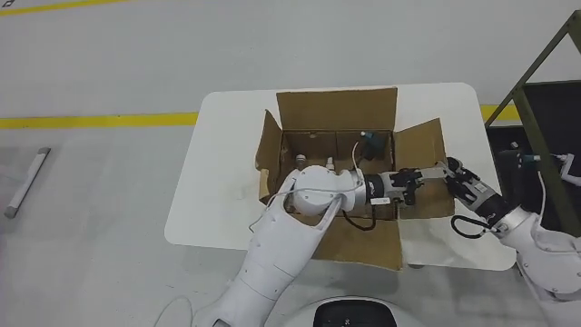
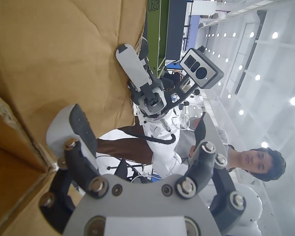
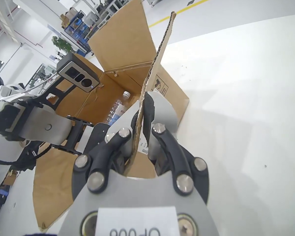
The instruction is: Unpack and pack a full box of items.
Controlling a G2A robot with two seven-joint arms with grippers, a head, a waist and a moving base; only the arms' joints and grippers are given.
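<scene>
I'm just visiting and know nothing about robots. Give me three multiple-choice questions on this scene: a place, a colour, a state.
1. Where is the bottle? A in the box; B on the floor; C in a gripper.
2. The table is: A white; B black; C green.
3. The right gripper is: A open; B shut on the box's flap; C holding the bottle.
Answers: 1 A, cardboard walls surround it; 2 A, white shows around the box; 3 B, it pinches the flap's edge.

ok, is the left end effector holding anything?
No, the left end effector is open beside the flap, its fingers spread and gripping nothing.
</scene>
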